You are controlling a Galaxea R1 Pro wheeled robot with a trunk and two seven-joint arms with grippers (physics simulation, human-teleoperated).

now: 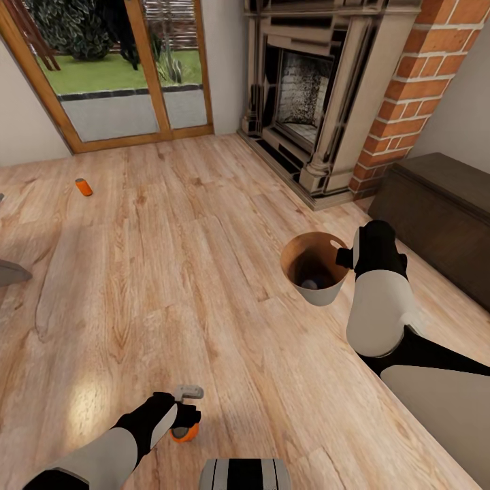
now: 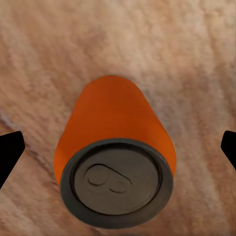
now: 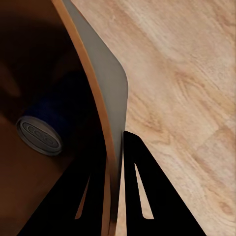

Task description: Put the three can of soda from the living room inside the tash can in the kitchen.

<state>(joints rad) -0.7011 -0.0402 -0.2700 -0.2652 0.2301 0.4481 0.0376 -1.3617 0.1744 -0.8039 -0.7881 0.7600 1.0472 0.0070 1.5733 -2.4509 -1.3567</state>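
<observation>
Your left gripper [image 1: 182, 427] hangs spread wide over an orange can [image 2: 115, 162] lying on the wood floor [image 1: 204, 272], fingers apart from it. Your right gripper [image 3: 115, 162] pinches the bin [image 1: 314, 269] by its rim, one can [image 3: 39, 133] inside. Another can [image 1: 83, 186] lies near the glass doors [image 1: 116, 68].

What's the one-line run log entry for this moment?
left gripper: open around floor can | right gripper: shut on bin rim | one can in bin | third can near glass doors
</observation>
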